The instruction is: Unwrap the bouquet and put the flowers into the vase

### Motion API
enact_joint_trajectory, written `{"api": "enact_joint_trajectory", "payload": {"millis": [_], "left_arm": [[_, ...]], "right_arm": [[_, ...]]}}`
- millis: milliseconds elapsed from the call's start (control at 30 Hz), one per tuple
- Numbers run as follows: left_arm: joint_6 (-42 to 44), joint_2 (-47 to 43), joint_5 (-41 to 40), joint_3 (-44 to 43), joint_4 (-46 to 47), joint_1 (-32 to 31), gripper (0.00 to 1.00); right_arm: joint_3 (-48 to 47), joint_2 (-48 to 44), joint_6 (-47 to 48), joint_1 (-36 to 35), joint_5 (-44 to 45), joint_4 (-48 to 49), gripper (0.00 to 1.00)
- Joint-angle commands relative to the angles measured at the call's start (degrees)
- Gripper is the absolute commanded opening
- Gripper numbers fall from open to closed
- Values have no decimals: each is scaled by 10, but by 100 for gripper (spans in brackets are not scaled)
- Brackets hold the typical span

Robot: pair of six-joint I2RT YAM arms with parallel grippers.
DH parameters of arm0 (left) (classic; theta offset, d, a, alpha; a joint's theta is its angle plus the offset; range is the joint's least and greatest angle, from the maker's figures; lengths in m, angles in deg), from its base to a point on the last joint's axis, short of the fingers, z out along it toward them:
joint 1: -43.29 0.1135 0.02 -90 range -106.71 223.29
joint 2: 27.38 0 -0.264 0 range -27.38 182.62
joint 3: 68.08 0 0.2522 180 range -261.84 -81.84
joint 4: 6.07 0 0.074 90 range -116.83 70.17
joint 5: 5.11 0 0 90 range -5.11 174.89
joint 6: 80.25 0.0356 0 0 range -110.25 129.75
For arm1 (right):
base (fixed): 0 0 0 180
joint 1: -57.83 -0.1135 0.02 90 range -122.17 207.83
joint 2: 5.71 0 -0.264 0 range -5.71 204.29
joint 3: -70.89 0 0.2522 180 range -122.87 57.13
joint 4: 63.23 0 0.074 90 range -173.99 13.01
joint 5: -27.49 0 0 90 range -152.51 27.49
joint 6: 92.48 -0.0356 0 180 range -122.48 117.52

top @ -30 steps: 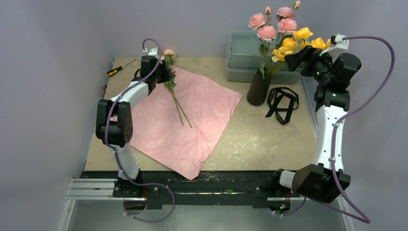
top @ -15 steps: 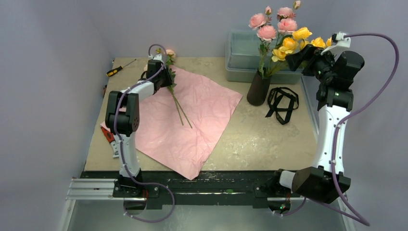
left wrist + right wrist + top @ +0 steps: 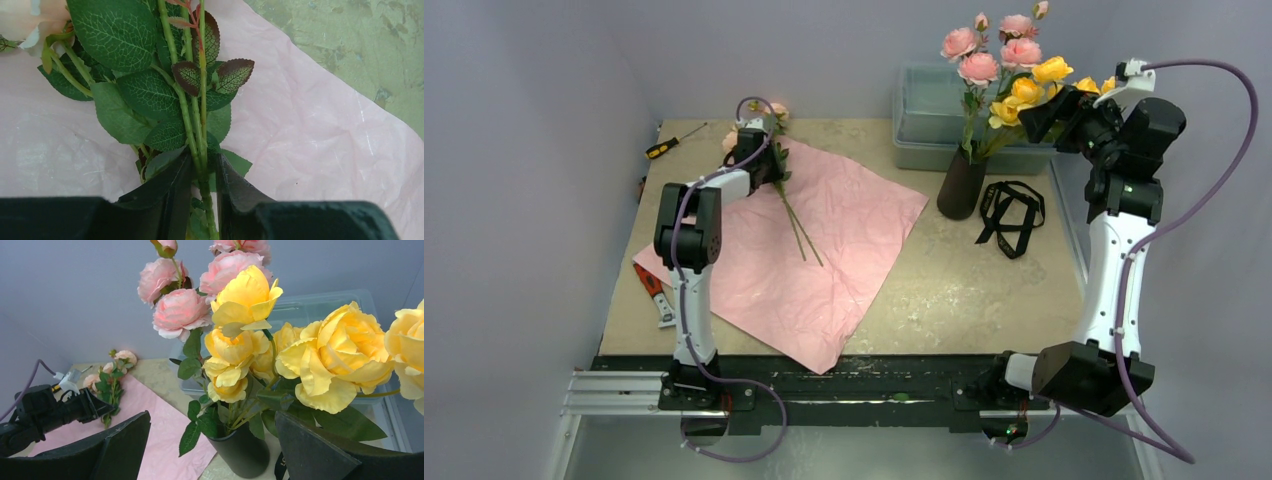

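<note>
Beige, stone-patterned bench is seen beneath everything, with a sheet of pink paper spread flat from its near edge toward the left rear. A red-handled tool lies at the paper's left edge. On the paper the loose flowers are laid, thin green stems toward the near side, leaves and pale peach blooms toward the far left corner.

The left pincer is set over the leafy stretch of those stems. Its fingers are seen close on either side of the paired stems, though whether the stems are truly pinched cannot be told. The stems are judged light, thin and springy, probably slick. A hold on bare stem just below the leaves is therefore favoured, since blooms and leaves would be crushed. With a hold so near the heads, the long tails may be expected to sag and swing, and the vase mouth is already crowded.

Farther right, a black ribbon lies loose just beside the dark vase, in which pink and yellow blooms are stood upright. The right pincer is held wide open near those blooms, with nothing gripped. Behind the vase a translucent box is set against the wall, and a screwdriver lies at the far left.
</note>
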Motion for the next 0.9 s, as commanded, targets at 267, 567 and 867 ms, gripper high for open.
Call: {"api": "enact_joint_trajectory", "payload": {"millis": [267,567,867], "left_arm": [[-26,-69,-20,2,-9,14,2],[-68,-137,21,15,16,25,0],[-117,-215,117,89,139,45,0]], "right_arm": [[-17,-6,-14,-2,-51,49,98],[-20,-11,-24,-2,-94,72,98],[-22,4,-92,-23,-184,146,98]]}}
